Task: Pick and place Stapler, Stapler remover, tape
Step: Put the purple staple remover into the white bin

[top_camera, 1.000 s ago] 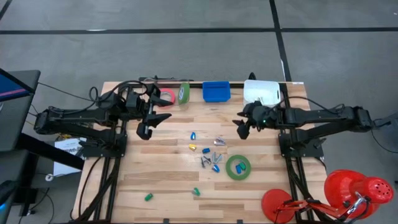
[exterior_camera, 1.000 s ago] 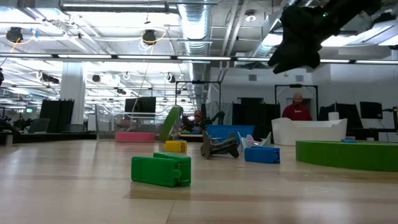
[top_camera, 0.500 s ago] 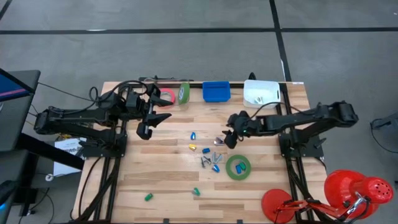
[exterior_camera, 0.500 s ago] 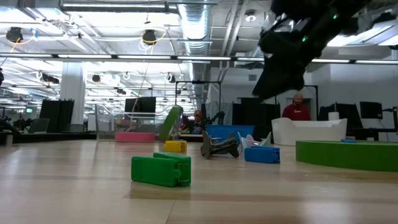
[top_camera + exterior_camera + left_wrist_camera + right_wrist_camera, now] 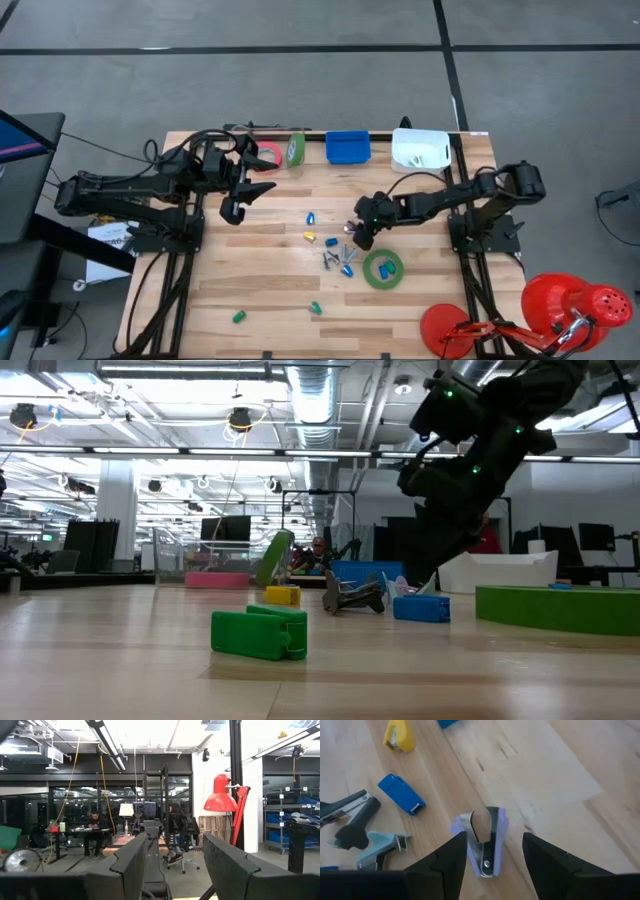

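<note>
Right gripper (image 5: 358, 232) low over the table's middle, fingers (image 5: 547, 865) parted and holding nothing. Only the right wrist view shows what lies between them: a lilac staple remover (image 5: 485, 840), flat on the wood, not visibly touched. Beside it, a blue mini stapler (image 5: 401, 794) and a yellow one (image 5: 399, 736).

High and low views show the tape: green roll (image 5: 383, 268) just beside the gripper; pink-red roll (image 5: 266, 156) and a second green one (image 5: 296, 149) near the left gripper (image 5: 240, 190), which hangs clear, fingers apart, empty.

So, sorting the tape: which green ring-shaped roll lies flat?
The green tape roll near the table's front right; the other green roll stands on edge beside the pink-red roll.
</note>
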